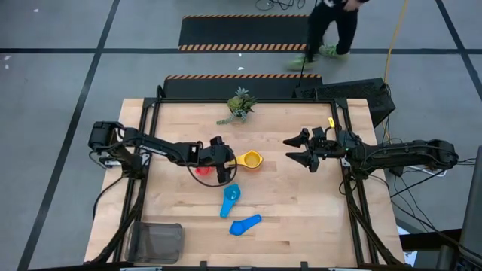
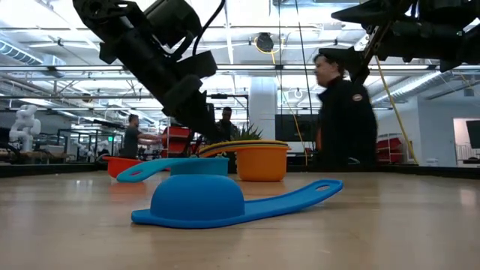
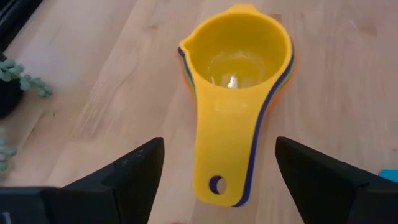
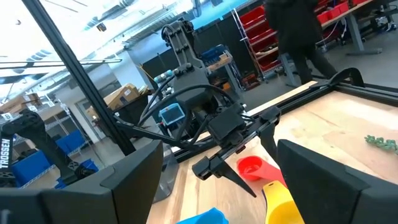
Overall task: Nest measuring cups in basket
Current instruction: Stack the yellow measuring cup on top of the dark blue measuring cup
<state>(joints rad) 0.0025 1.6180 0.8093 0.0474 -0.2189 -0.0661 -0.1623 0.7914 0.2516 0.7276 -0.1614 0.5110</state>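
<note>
Left pincer (image 3: 214, 180) agape — astride yellow cup (image 3: 239, 68).

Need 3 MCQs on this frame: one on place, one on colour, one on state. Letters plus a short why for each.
1. Where is the basket in the high view?
A. At the table's near left corner
B. Beside the plant
C. Under the right hand

2. Which colour is the top cup of the nested stack?
A. Green
B. Yellow
C. Red

3. How is the left hand?
A. Shut on the stack's handle
B. Open, fingers either side of the stack's handle
C. Holding the blue cup

Answers:
1. A: the mesh basket sits at the lower left, far from the plant.
2. B: the left wrist view shows a yellow cup on top, other colours edging out under it.
3. B: both fingers stand apart from the handle, gripping nothing.
</note>
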